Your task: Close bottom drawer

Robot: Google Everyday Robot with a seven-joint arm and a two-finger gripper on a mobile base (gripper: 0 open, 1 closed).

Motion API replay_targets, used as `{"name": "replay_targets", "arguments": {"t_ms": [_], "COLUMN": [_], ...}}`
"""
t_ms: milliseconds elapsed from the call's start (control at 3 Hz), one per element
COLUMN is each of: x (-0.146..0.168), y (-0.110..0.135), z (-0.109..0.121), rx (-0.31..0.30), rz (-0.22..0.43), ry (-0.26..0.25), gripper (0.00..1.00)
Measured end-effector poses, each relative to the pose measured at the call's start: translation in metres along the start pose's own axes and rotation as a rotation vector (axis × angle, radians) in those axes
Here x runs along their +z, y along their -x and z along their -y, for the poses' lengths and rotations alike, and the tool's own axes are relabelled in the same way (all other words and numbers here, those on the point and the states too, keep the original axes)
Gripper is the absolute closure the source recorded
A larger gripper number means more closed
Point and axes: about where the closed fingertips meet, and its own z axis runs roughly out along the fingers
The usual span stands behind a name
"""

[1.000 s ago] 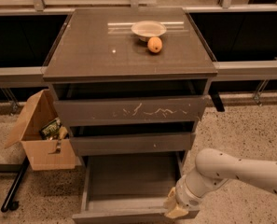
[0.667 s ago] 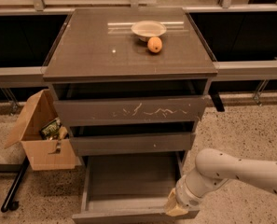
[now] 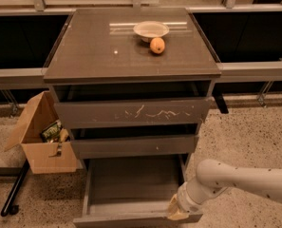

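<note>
Grey-brown cabinet [image 3: 107,56], and the bottom drawer [image 3: 131,184] is pulled way out at floor level, with nothing inside it. The gripper [image 3: 177,212] sits low at the right end of the drawer front, tucked against it (can't tell how open it is, or whether it's holding anything). My guess: no handle to grab, so it's placed there to let the arm [image 3: 245,179] shove the front straight back in.

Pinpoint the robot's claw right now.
In the camera view, the claw sits low and right of centre, at the right front corner of the pulled-out, shallow grey-brown bottom drawer.
</note>
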Motion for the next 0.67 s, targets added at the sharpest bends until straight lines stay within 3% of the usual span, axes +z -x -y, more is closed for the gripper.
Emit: {"name": "replay_targets", "arguments": {"t_ms": [333,667], "x": [0.063,0.133], "y": [-0.032,-0.063], "z": [0.015,0.021], "rx": [-0.028,-0.018], "rz": [0.053,0.102], "ry": [-0.006,0.029], "gripper": [1.00,1.00]}}
